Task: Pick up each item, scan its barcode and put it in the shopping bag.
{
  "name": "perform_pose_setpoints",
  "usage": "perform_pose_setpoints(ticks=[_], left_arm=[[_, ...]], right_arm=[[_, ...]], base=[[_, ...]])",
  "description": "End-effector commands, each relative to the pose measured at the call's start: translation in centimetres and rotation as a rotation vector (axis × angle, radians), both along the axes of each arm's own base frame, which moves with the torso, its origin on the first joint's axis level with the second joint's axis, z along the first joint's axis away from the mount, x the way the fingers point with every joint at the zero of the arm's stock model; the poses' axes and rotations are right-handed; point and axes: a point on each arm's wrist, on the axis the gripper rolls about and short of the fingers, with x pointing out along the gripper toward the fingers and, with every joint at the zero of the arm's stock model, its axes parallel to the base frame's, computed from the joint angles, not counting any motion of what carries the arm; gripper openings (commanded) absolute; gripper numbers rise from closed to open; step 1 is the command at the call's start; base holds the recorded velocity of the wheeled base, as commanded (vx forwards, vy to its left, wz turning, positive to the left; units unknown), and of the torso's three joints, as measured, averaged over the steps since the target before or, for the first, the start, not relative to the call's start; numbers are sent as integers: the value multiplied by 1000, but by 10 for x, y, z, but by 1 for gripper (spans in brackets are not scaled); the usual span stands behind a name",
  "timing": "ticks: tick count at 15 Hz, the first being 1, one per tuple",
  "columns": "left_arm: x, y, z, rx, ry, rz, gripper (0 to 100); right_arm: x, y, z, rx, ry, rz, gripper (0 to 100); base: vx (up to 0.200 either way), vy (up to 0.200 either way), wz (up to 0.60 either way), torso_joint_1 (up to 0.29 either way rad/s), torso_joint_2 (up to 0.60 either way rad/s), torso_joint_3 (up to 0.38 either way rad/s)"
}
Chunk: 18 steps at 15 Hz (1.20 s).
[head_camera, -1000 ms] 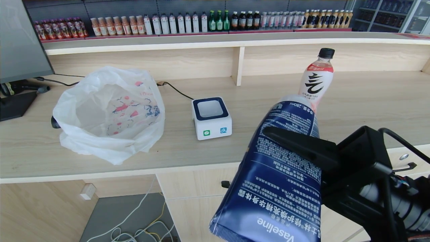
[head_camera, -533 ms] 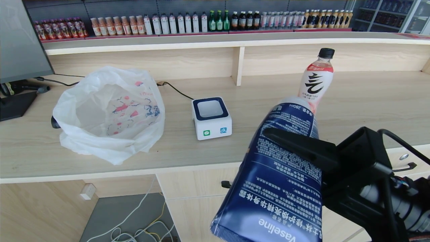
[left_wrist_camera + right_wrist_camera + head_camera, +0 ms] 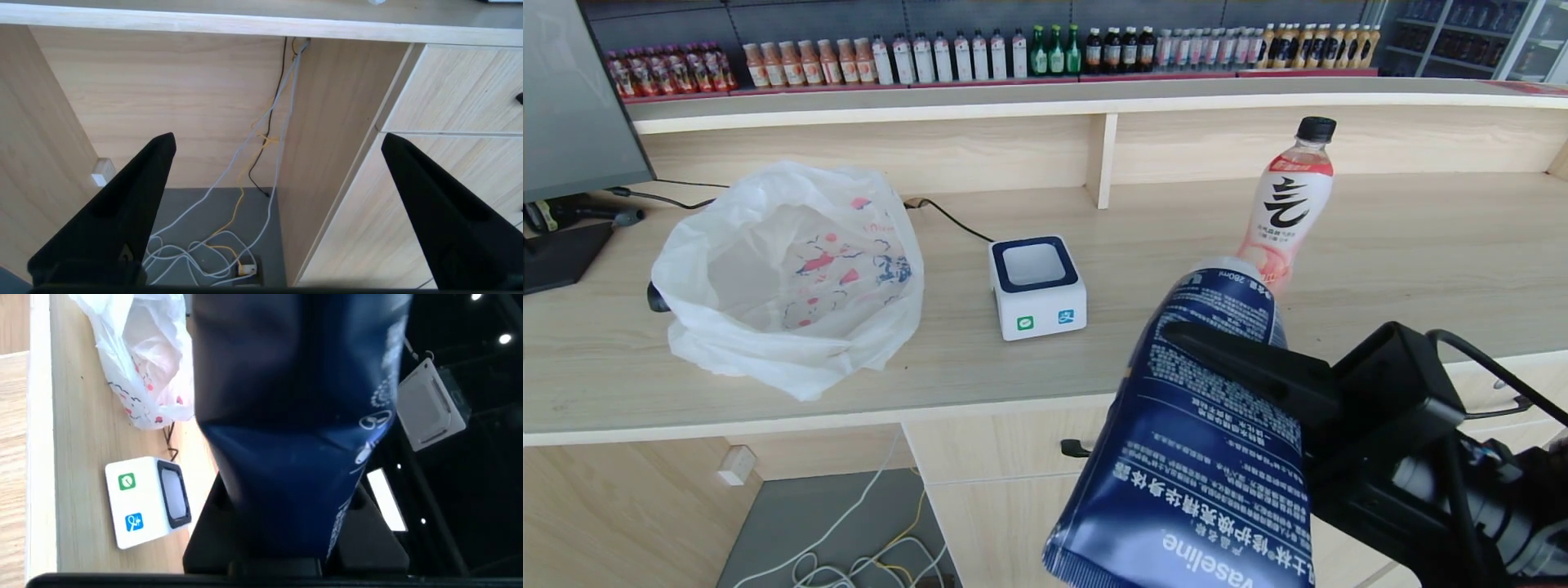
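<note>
The right end effector (image 3: 1225,359) is clamped on a dark blue soft plastic tube (image 3: 1201,482) at the near right of the wooden desk (image 3: 1421,245), long axis near to far. A white cube scanner (image 3: 1037,286) lies left and farther. Further left, the open white plastic shopping bag (image 3: 792,278) shows nothing inside. The left end effector (image 3: 278,220) hangs spread apart below.

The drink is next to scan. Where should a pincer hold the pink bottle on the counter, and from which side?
Probably the labelled body of the pink bottle, about mid-height, approached level from the robot's side: it stands upright on the counter, its neck tapers to a small cap, and a wall rises behind.
</note>
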Motion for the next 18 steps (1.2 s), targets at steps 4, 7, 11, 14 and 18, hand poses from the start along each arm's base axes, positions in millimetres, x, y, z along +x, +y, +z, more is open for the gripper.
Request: perform_pose_setpoints(ticks=[4, 7, 11, 14, 18], left_arm=[[0, 0, 0, 0, 0, 0, 100], [0, 0, 0, 0, 0, 0, 100], [0, 0, 0, 0, 0, 0, 100], [0, 0, 0, 0, 0, 0, 100], [0, 0, 0, 0, 0, -2, 100]], right_arm=[[-5, 15, -6, 63, 174, 20, 0], [-5, 14, -5, 135, 289, 18, 0], [-5, 9, -3, 321, 547, 17, 0], [-2, 7, 4, 484, 694, 28, 0], [32, -9, 15, 745, 837, 20, 0]], base=[[0, 0, 0, 0, 0, 0], [0, 0, 0, 0, 0, 0], [0, 0, 0, 0, 0, 0], [0, 0, 0, 0, 0, 0], [0, 0, 0, 0, 0, 0]])
